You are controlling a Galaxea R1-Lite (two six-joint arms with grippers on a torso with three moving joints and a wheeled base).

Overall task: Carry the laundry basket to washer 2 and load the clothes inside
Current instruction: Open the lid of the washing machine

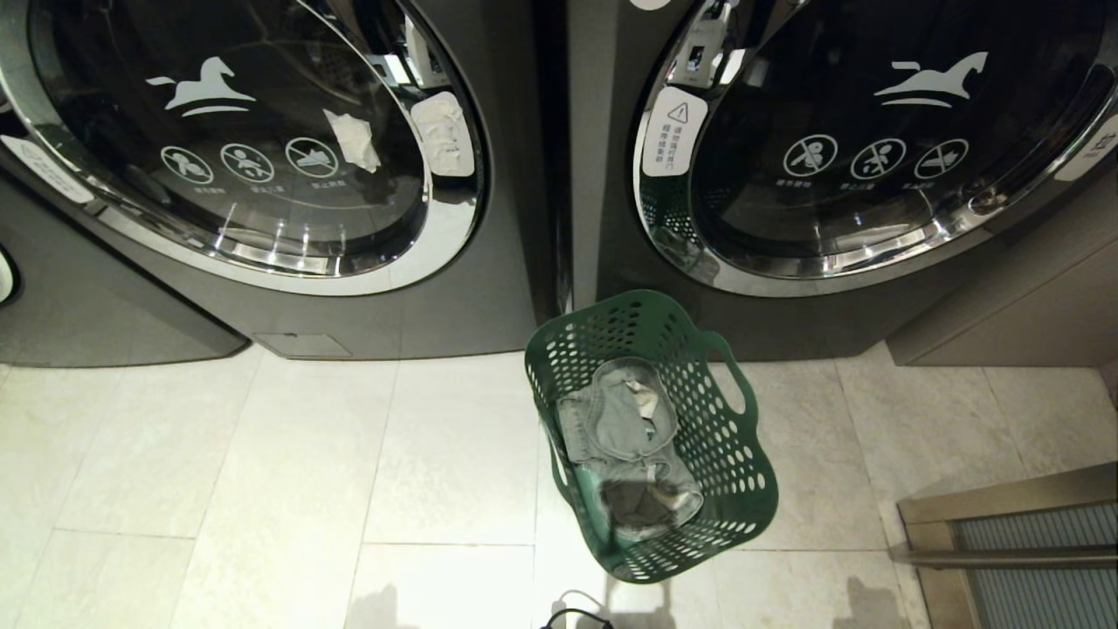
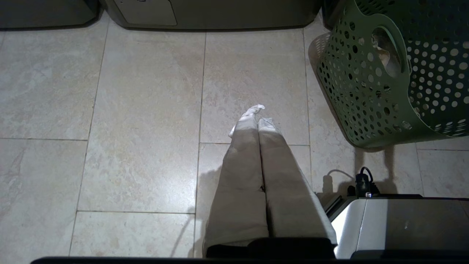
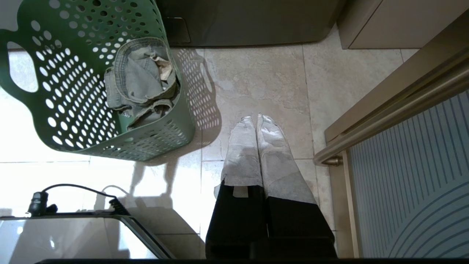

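Green perforated laundry basket [image 1: 690,419] parked on the pale tiled floor [image 1: 262,472], just in front of the gap between two dark front-loading washers and closer to the right-hand washer [image 1: 873,157]. Inside, a crumpled pair of faded jeans [image 1: 620,419] atop a darker garment [image 1: 642,507], low in the basket, not spilling over the rim. Both round doors shut, each printed with a horse logo and warning symbols; no number visible on either machine, so which is washer 2 cannot be told.

Left gripper [image 2: 256,115] hanging over bare tile, cloth-wrapped fingers pressed together and grasping nothing, basket well off to one side. Right gripper [image 3: 256,121] likewise clenched and empty, poised just beside the basket's near wall, not touching it. Neither arm visible from the head camera, suggesting both tucked low at the robot's sides, apparently idle.

Basket set down upright with a cut-out handle [image 1: 732,376] facing each side, likely to allow a two-handed lift. Door opening and loading evidently not yet begun. Metal-framed panel [image 1: 1022,542] at the robot's right, a possible snag for that arm.
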